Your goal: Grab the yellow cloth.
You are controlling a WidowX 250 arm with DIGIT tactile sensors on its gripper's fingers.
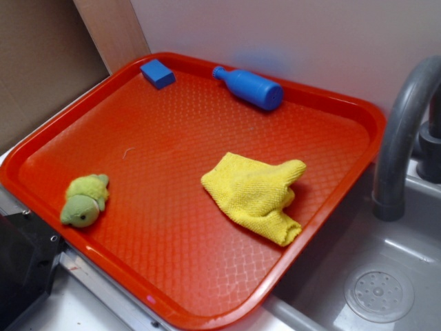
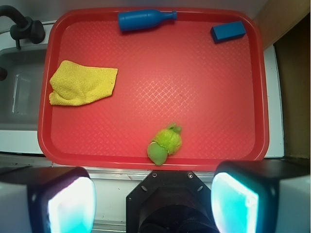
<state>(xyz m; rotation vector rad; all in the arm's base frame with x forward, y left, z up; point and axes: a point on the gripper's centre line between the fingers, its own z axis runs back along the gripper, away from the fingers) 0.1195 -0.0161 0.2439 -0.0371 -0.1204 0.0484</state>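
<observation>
Yellow and knitted in a waffle-like weave, the yellow cloth (image 1: 255, 196) lies loosely folded and a little rumpled on the red tray (image 1: 172, 276), toward the edge that borders the sink (image 1: 386, 289) and its grey faucet (image 1: 400, 148); in the wrist view it sits at the far left of the tray, well apart from everything else. A blue bottle (image 1: 249, 87) lies on its side along the tray's far rim, a small blue block (image 1: 158, 72) rests near a far corner, and a small yellow-green plush toy (image 1: 84, 201) lies close to the near edge. The gripper (image 2: 153, 199) hangs high above the near rim, its two fingers (image 2: 53, 204) set wide apart with nothing between them, and it does not appear in the exterior view at all. I judge the task to be at its very start: the approach has not yet begun. The next move calls for travelling across toward the sink side, well past the plush toy, then descending with the jaws kept wide over a raised fold, where the soft fabric should bunch up and give the fingers something to pinch. No brand, label or legible writing shows on any object
</observation>
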